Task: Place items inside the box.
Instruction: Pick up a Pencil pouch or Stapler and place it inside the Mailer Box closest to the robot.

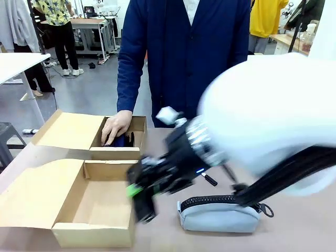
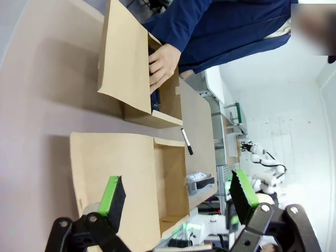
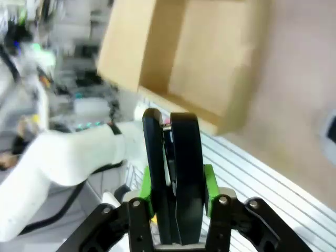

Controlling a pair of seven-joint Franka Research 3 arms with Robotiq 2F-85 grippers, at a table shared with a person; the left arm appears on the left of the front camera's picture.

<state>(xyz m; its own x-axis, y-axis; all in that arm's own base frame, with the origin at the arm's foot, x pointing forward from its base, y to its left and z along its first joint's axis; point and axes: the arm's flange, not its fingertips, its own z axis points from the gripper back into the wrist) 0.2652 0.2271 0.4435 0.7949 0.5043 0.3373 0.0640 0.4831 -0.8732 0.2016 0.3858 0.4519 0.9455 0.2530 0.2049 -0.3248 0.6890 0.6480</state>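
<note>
Right gripper point(image 3: 178, 187) clamping black stapler point(image 3: 185, 147), brown tabletop point(image 1: 302, 242), grey workshop floor point(image 1: 89, 94).

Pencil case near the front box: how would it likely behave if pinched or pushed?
The pencil case looks like soft fabric with rounded ends, so it would probably dent and sag when pinched. It lies long and flat on the table, so it should slide rather than roll.

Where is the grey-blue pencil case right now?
In the front view the pencil case lies on the table, right of the near open box, under the right arm, with the marker just beyond it.
</note>
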